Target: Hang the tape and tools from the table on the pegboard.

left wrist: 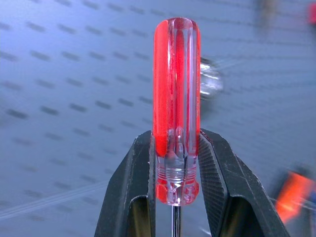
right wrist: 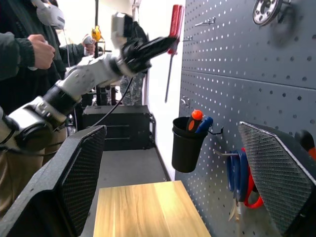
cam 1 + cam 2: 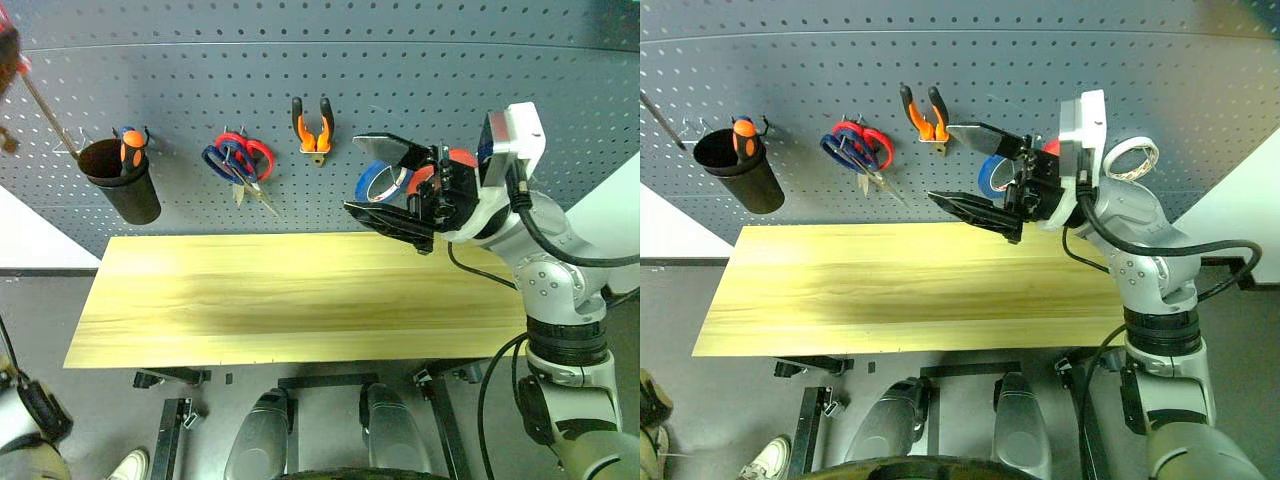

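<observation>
The left hand (image 1: 174,197) grips the red screwdriver (image 1: 176,108) by its handle, raised at the pegboard (image 3: 400,90) above the black cup (image 3: 122,182) on the left. The right hand (image 3: 385,190) gapes wide and empty at the board's right. Scissors (image 3: 232,160) and pliers (image 3: 313,128) hang on hooks. The tabletop (image 3: 290,300) is bare.

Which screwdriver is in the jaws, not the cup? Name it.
The red-handled screwdriver: the left gripper clamps its clear red handle up by the pegboard. The orange-handled one stands in the black cup.
</observation>
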Motion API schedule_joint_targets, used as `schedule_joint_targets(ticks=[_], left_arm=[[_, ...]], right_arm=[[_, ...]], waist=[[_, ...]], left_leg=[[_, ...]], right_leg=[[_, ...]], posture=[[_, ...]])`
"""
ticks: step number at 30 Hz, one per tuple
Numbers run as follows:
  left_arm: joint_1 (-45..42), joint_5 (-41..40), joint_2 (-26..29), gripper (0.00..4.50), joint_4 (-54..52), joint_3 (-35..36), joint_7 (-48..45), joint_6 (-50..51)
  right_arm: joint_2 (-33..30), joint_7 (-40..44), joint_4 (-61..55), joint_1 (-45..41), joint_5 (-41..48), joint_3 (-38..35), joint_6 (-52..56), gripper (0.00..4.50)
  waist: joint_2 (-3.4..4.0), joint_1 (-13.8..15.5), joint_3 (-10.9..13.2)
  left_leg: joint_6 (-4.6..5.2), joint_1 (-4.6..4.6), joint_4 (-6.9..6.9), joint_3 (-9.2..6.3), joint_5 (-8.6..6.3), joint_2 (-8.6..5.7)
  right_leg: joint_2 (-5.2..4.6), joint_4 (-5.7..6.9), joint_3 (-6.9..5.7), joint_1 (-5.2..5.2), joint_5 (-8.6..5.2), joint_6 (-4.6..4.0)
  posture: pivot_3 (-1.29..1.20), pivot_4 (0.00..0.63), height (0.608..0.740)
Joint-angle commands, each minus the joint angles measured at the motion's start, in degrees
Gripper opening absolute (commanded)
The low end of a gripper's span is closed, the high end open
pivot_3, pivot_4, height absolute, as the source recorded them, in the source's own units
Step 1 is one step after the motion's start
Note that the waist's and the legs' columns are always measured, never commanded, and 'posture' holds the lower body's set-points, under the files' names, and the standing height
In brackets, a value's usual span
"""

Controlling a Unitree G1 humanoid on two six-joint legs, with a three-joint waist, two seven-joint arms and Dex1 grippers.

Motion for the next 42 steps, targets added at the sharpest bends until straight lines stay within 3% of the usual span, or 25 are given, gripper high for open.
schedule_joint_targets(ticks=[1,13,23,28,31,34,38,42], left_arm=[[-3.9,6.6,1.8,0.84,6.8,-3.3,-0.7,-7.9],[-8.8,12.9,-1.9,0.84,25.6,-10.0,-9.9,-20.5],[-4.4,8.5,-4.1,4.1,23.4,-5.9,-9.0,-17.3],[9.9,2.0,-6.4,4.1,2.1,-0.7,-6.1,-10.9],[23.5,-5.2,-9.6,4.1,-16.6,2.3,-3.8,-4.3],[38.0,-6.2,-13.8,4.1,-31.0,1.3,-1.3,-1.3],[52.1,-0.1,-20.9,4.1,-40.8,-3.1,1.8,-3.8],[61.5,14.2,-26.8,4.1,-37.7,-11.7,2.4,-12.7]], right_arm=[[0.1,-0.2,-1.4,0.8,-0.6,-0.8,-1.3,4.5],[-0.6,-1.7,-3.2,3.5,-0.8,-1.7,-1.0,4.5],[-1.8,-1.8,-2.8,4.9,-2.1,-1.6,-1.2,4.5],[-2.8,-1.4,-0.7,9.9,-6.2,-1.4,-3.6,4.5],[-3.7,-1.8,-0.4,13.8,-8.6,-2.2,-5.1,4.5],[-4.4,-2.4,-0.9,17.5,-10.0,-3.5,-6.1,4.5],[-5.9,-2.1,-1.1,23.0,-13.4,-3.8,-8.7,4.5],[-5.5,-2.6,5.4,28.4,-20.7,-3.7,-16.7,4.5]], waist=[[0.02,-0.1,0.0],[0.0,-0.4,-0.1],[-0.03,-0.7,-0.1],[-0.08,-1.7,-0.2],[-0.08,-1.8,-0.2],[-0.04,-1.5,-0.3],[0.12,-1.1,-1.0],[0.17,-0.2,-1.6]], left_leg=[[0.0,0.0,-0.01,0.02,0.0,0.08],[-0.01,-0.01,-0.04,0.2,0.0,0.19],[-0.01,-0.01,-0.02,0.22,0.0,0.19],[-0.01,-0.01,-0.05,0.23,-0.01,0.2],[-0.01,0.01,-0.07,0.37,-0.01,0.21],[-0.01,0.06,-0.05,0.48,-0.01,0.23],[0.01,0.18,-0.04,0.73,-0.03,0.25],[0.01,0.73,0.02,0.83,-0.05,0.31]], right_leg=[[0.06,-0.02,0.0,0.0,0.01,-0.02],[0.13,0.0,0.11,-0.14,0.08,-0.09],[0.14,0.04,0.15,-0.16,0.1,-0.07],[0.13,0.03,0.22,-0.18,0.11,-0.06],[0.13,0.08,0.39,-0.26,0.11,-0.06],[0.16,0.1,0.53,-0.27,0.12,-0.09],[0.2,-0.02,0.73,-0.15,0.13,-0.16],[0.25,-0.31,0.74,0.5,0.01,-0.36]], posture=[[-0.02,0.114,0.729],[-0.04,0.108,0.729],[-0.05,0.112,0.729],[-0.04,0.113,0.729],[-0.03,0.113,0.729],[-0.01,0.114,0.729],[0.0,0.115,0.729],[0.02,0.116,0.729]])
